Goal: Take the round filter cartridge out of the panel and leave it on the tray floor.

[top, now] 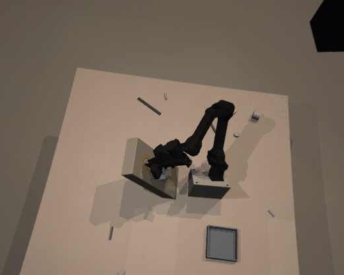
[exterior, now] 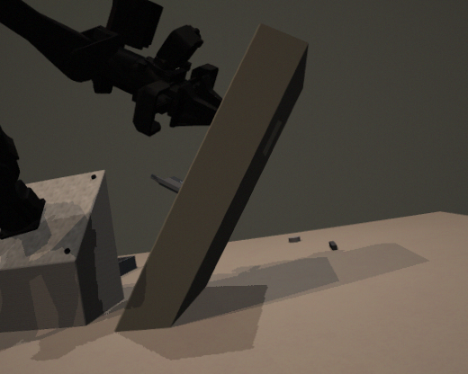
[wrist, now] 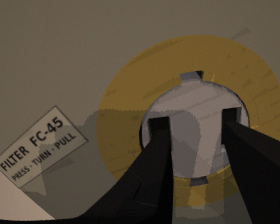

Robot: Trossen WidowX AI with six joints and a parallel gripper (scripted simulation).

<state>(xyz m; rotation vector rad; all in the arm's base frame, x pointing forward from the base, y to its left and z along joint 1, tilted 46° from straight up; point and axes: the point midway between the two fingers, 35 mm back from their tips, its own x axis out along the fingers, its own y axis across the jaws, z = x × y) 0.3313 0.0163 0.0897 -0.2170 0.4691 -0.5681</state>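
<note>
The pale round cartridge (wrist: 196, 106) sits in the service panel (top: 131, 156) (exterior: 225, 157) (wrist: 46, 50), inside a yellow ring (wrist: 120, 92). A thin dark gap shows along its left edge. Its two slots stand left and right of its middle. My gripper (top: 148, 163) (exterior: 216, 115) (wrist: 196, 135) is partly open, with one fingertip at each slot; how deep the tips reach is hidden. No part of the cartridge is clamped between the fingers. Notches show above and below the cartridge. The grey tray (top: 221, 244) lies apart from the panel, with nothing in it.
The panel leans on the table. A grey part (exterior: 168, 182) juts from its face, below my gripper. A label (wrist: 40, 146) is left of the ring. The arm's base block (top: 208, 190) (exterior: 34, 292) stands near the panel. A dark bar (top: 149, 106) and small parts lie around.
</note>
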